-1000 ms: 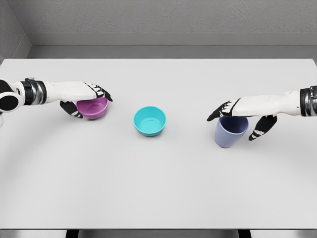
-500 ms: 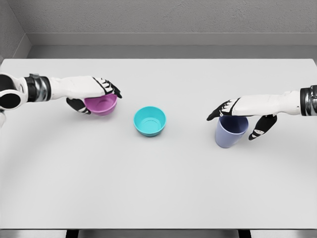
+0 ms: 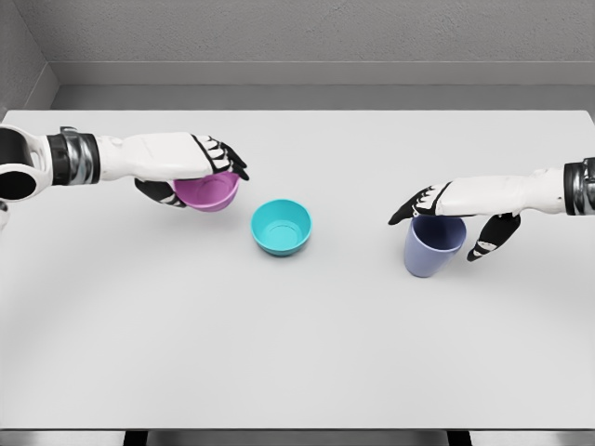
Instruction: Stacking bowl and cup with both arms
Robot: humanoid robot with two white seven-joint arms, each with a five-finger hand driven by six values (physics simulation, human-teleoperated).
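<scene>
Now I see my left hand (image 3: 191, 165) gripping the purple bowl (image 3: 209, 191), fingers over its rim, thumb under it. The teal bowl (image 3: 281, 226) sits on the white table (image 3: 297, 353) just to that hand's right. My right hand (image 3: 453, 212) is open around the blue cup (image 3: 432, 245), fingers over its top.

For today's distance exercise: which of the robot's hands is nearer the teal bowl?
Left. The left hand, gripping the purple bowl, sits just up-left of the teal bowl; the right hand, at the cup, is farther right.
</scene>
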